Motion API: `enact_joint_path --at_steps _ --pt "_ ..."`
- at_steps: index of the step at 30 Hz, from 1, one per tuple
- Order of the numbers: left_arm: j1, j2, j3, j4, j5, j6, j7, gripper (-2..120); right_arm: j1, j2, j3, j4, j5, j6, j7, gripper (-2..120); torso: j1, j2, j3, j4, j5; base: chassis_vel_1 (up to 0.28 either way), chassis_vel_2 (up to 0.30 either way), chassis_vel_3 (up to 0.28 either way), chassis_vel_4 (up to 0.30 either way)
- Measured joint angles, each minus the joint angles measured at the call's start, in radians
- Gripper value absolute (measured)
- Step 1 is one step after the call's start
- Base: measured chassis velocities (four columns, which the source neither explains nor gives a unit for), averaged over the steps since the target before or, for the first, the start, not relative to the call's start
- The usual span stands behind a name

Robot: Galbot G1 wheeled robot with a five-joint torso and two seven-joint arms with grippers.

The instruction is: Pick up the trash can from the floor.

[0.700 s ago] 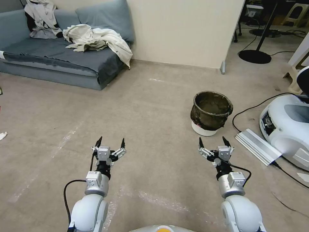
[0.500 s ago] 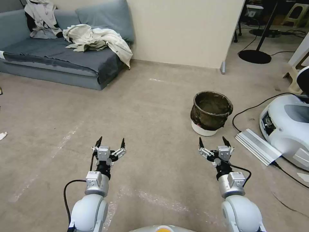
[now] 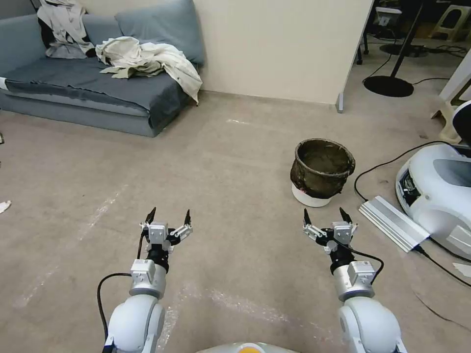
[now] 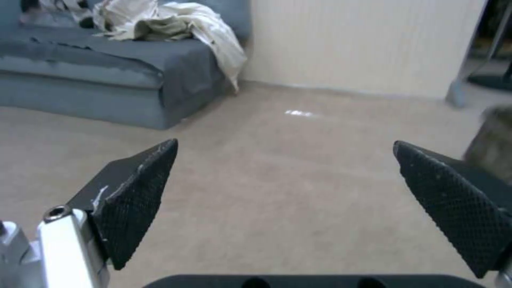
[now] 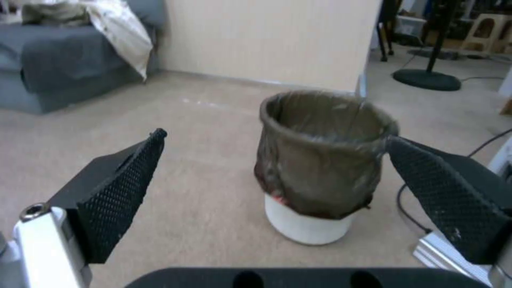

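**Pre-grasp: both arms hovering, can not yet reached**

I'm holding both arms out low over the floor [image 3: 235,162], nearest things first. Left gripper [image 3: 168,216] is hanging over bare carpet on the left, fingers spread wide, gripping nothing; I'm treating it as parked, since nothing of the task is lying on its side. Right gripper [image 3: 324,215] is also spread wide and empty, and I'm keeping it lined up with the trash can [image 3: 321,171], which is standing upright just beyond it, slightly right of centre. In the right wrist view the trash can [image 5: 320,168] is sitting between the two fingertips but farther off, no contact. I judge the wide spread is there so the fingers can straddle the rim or wall.

Dark bag is folded over the rim, white base showing below.

Watching the right side: a white ribbed panel [image 3: 392,221] and a black cable [image 3: 380,166] are lying near the can, with a large white robot base [image 3: 439,193] beyond. Far left, a grey sofa [image 3: 88,88] with crumpled cloth.
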Motion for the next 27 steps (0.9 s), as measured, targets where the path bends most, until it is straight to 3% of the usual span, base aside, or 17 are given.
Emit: enact_joint_path --at_steps 15,18,19,21,23,27 --pt "-0.001 0.000 0.002 -0.003 -0.003 0.006 -0.001 100 -0.001 0.000 0.001 0.004 0.000 -0.004 0.000 100 0.000 0.000 0.000 0.0001 0.0000 0.000 0.000 0.000 0.000" --pt "-0.017 -0.009 0.022 -0.089 -0.061 0.096 -0.025 100 -0.016 0.010 0.019 0.097 0.023 -0.077 0.000 100 0.000 0.000 0.000 0.0001 0.0000 0.000 0.000 0.000 0.000" --pt "-0.017 -0.009 0.022 -0.089 -0.061 0.096 -0.025 100 -0.016 0.010 0.019 0.097 0.023 -0.077 0.000 100 0.000 0.000 0.000 0.0001 0.0000 0.000 0.000 0.000 0.000" --pt "-0.038 -0.022 0.050 -0.205 -0.142 0.221 -0.058 100 -0.039 0.023 0.044 0.223 0.055 -0.180 -0.001 100 0.000 0.000 0.000 -0.0001 0.0000 0.000 0.000 0.000 0.000" --pt "-0.045 -0.027 0.061 -0.245 -0.169 0.263 -0.069 100 -0.047 0.028 0.053 0.266 0.066 -0.214 -0.002 100 0.000 0.000 0.000 -0.0003 0.0000 0.000 0.000 0.000 0.000" --pt "-0.047 -0.028 0.063 -0.255 -0.178 0.279 -0.074 100 -0.050 0.029 0.055 0.278 0.070 -0.227 -0.003 100 0.000 0.000 0.000 0.0001 0.0000 0.000 0.000 0.000 0.000"
